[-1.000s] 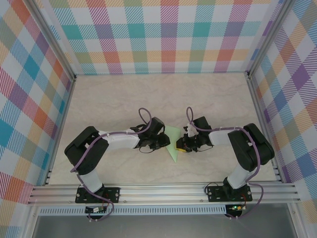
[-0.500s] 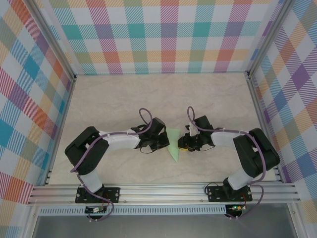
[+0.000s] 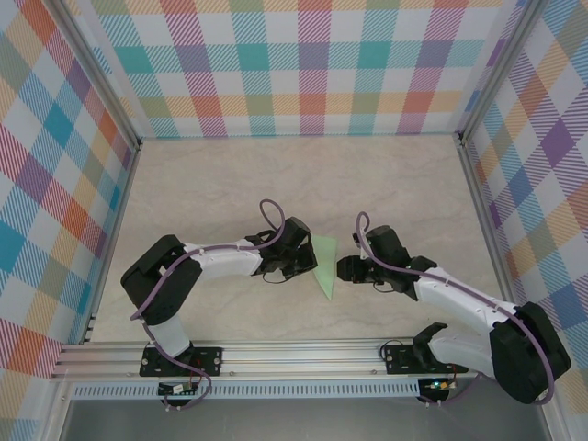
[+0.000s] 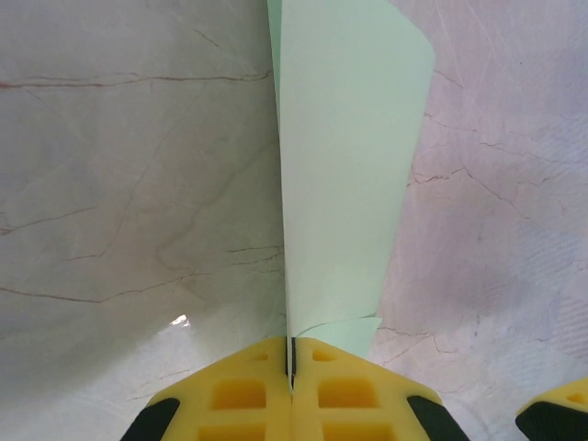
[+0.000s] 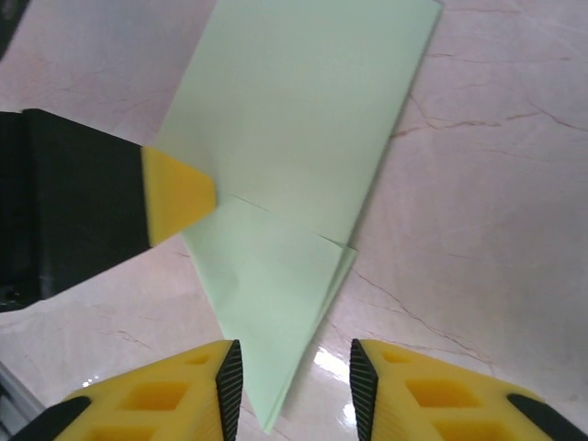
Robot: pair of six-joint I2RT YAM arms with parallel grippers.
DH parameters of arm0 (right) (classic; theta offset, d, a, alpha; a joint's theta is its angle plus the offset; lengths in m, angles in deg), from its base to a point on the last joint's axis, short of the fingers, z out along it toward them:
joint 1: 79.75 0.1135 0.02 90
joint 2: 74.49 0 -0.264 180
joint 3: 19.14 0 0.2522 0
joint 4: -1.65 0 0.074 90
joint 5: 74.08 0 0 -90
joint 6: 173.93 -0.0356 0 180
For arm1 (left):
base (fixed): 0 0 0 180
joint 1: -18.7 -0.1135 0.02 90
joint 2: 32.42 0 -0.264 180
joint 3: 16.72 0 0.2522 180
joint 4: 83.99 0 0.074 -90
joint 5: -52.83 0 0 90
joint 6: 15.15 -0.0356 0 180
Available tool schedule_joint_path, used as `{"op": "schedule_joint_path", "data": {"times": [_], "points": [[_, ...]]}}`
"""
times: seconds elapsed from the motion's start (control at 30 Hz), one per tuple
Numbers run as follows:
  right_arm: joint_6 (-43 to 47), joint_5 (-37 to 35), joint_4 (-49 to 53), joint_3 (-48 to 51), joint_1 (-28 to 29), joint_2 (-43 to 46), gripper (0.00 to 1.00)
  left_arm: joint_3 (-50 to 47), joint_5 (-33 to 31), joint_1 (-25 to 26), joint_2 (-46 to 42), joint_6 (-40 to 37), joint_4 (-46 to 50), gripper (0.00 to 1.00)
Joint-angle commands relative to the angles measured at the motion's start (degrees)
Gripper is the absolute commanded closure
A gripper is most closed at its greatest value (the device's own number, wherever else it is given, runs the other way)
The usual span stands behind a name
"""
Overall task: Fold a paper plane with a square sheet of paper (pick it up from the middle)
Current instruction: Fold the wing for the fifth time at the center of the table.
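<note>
The pale mint-green sheet of paper (image 3: 322, 264) lies mid-table, folded into a slim kite shape with its point toward the near edge. My left gripper (image 3: 304, 267) is at its left edge. In the left wrist view the yellow fingers (image 4: 257, 390) are shut on the folded edge of the paper (image 4: 344, 156), which stands up between them. My right gripper (image 3: 342, 269) is just right of the paper and open. In the right wrist view its jaws (image 5: 289, 386) straddle the pointed tip of the paper (image 5: 294, 156) without touching it, and the left gripper's fingertip (image 5: 179, 195) presses the paper's left edge.
The marble-look tabletop (image 3: 202, 193) is walled by checked panels on three sides, with an aluminium rail (image 3: 303, 356) along the near edge. The right arm's elbow (image 3: 519, 349) hangs low at the near right.
The right gripper has drawn back to the right, off the paper, and its arm has swung down toward the near right corner. The left gripper keeps its hold in place.
</note>
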Motion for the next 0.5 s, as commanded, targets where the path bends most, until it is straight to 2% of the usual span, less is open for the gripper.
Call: {"op": "schedule_joint_path", "data": {"times": [0.0, 0.17, 0.47], "points": [[1.0, -3.3, 2.7, 0.0, 0.4, 0.3, 0.58, 0.9, -1.4, 0.7, -1.9, 0.3, 1.6, 1.0], [-1.5, -5.9, 6.4, -2.3, 0.4, 0.3, 0.57, 0.8, -1.3, 0.9, -1.6, 0.0, 1.8, 1.0], [-7.7, -9.2, 11.2, -3.8, 0.4, 6.7, 0.54, 1.9, -1.4, 1.2, -0.3, -0.8, 3.0, 1.0]]}}
